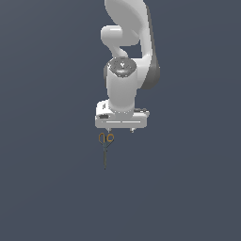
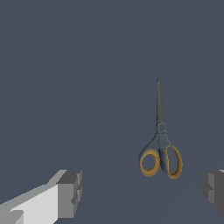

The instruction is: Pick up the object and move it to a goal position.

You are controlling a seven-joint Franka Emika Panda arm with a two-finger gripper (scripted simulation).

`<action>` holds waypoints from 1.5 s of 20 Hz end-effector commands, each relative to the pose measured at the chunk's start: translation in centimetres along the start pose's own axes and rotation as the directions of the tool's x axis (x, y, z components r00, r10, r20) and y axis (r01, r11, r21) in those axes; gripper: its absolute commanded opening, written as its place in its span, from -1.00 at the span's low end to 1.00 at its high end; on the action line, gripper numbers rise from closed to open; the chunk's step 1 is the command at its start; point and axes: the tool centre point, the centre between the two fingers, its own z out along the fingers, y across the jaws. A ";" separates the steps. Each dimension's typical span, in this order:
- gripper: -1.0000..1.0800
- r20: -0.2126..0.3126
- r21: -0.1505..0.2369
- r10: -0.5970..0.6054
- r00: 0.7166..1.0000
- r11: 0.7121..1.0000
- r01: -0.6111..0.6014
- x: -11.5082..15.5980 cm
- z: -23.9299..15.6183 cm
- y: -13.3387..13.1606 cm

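Seemingly not yet engaged, the white hand (image 1: 121, 129) hangs just below the middle of the exterior view, pointing down at the plain grey bench (image 1: 42, 188). The scissors (image 1: 105, 147) lie right beneath it, slightly toward the exterior view's left, orange ring handles (image 1: 106, 138) nearest the hand and the thin dark blades (image 1: 105, 157) running toward the bottom of the frame. No goal marker shows.

From the wrist view, the two fingertips (image 2: 69, 193) sit wide apart at the lower corners of the frame with nothing between them, so the hand is open and empty. The scissors lie in the right half of the frame, blades closed and pointing up, not centred between the fingers. I judge that a straight descent risks one finger landing on the rings, or the fingers closing off-centre and the thin, flat tool twisting or slipping out.
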 end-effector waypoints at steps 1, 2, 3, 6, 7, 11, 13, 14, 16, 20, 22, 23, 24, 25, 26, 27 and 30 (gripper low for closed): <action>0.92 0.000 0.000 0.000 1.000 1.000 0.000 0.0 0.0 0.0; 0.92 -0.002 0.000 -0.001 1.000 1.000 0.001 0.0 -0.1 0.0; 0.92 -0.006 0.000 -0.005 1.000 1.000 0.005 0.1 -0.2 -0.1; 0.92 -0.036 0.000 -0.028 0.999 1.000 0.028 0.9 -1.5 -0.9; 0.92 -0.048 0.000 -0.038 0.998 0.999 0.038 1.2 -2.1 -1.2; 0.92 -0.070 0.000 -0.054 0.996 0.999 0.054 1.7 -2.9 -1.6; 0.92 -0.067 0.000 -0.052 0.996 0.999 0.052 1.6 -2.8 -1.6; 0.92 -0.066 0.000 -0.052 0.996 0.999 0.053 1.6 -2.9 -1.6; 0.92 -0.067 0.000 -0.052 0.996 0.999 0.052 1.6 -2.8 -1.6; 0.92 -0.062 0.003 -0.037 0.997 0.999 0.037 1.8 -1.9 -0.9; 0.92 -0.058 0.005 -0.023 0.998 1.000 0.023 1.8 -1.1 -0.3; 0.92 -0.055 0.006 -0.014 0.998 1.000 0.015 1.9 -0.6 0.1; 0.92 -0.053 0.007 -0.005 0.999 1.000 0.005 1.9 0.0 0.5; 0.92 -0.049 0.008 0.005 0.999 1.000 -0.005 2.0 0.6 1.0; 0.92 -0.046 0.010 0.017 0.999 1.000 -0.016 2.0 1.3 1.5; 0.92 -0.042 0.011 0.029 0.999 1.000 -0.029 2.0 2.0 2.1; 0.92 -0.029 0.014 0.073 0.997 0.997 -0.072 2.0 4.6 4.1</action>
